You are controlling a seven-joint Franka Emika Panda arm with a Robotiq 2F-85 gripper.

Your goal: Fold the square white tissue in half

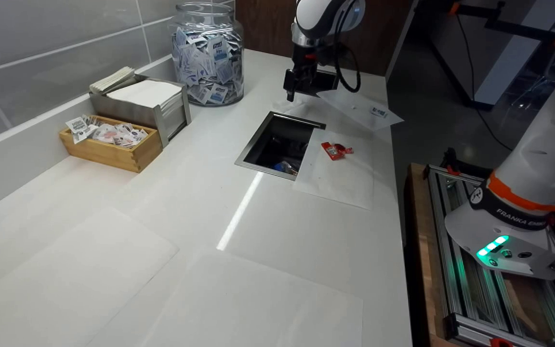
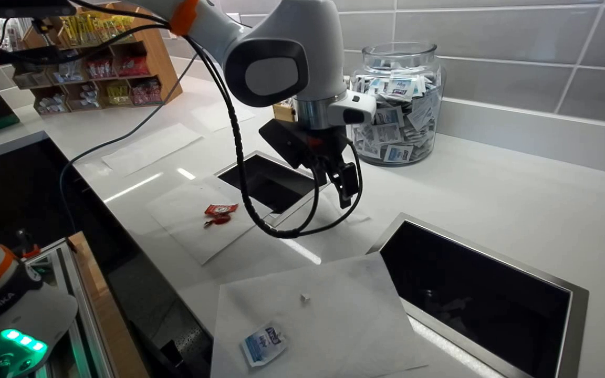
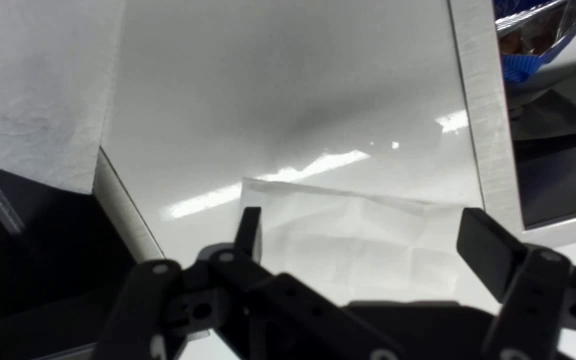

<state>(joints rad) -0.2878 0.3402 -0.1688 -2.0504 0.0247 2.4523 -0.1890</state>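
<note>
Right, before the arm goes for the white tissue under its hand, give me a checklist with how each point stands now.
1. Hand open: ok, jaws well apart, gripping nothing.
2. Lined up with the white tissue: ok, in the wrist view it shows between the jaws.
3. Tissue smooth: not ok, creases run across it.
4. Hand touching the tissue: cannot tell from these angles.
5. Tissue apart from the steel-rimmed opening: cannot tell, a corner comes right by the rim, near a fingertip.
6. Purell wipe packet off the tissue: ok, in an exterior view it lies on another white sheet.
</note>
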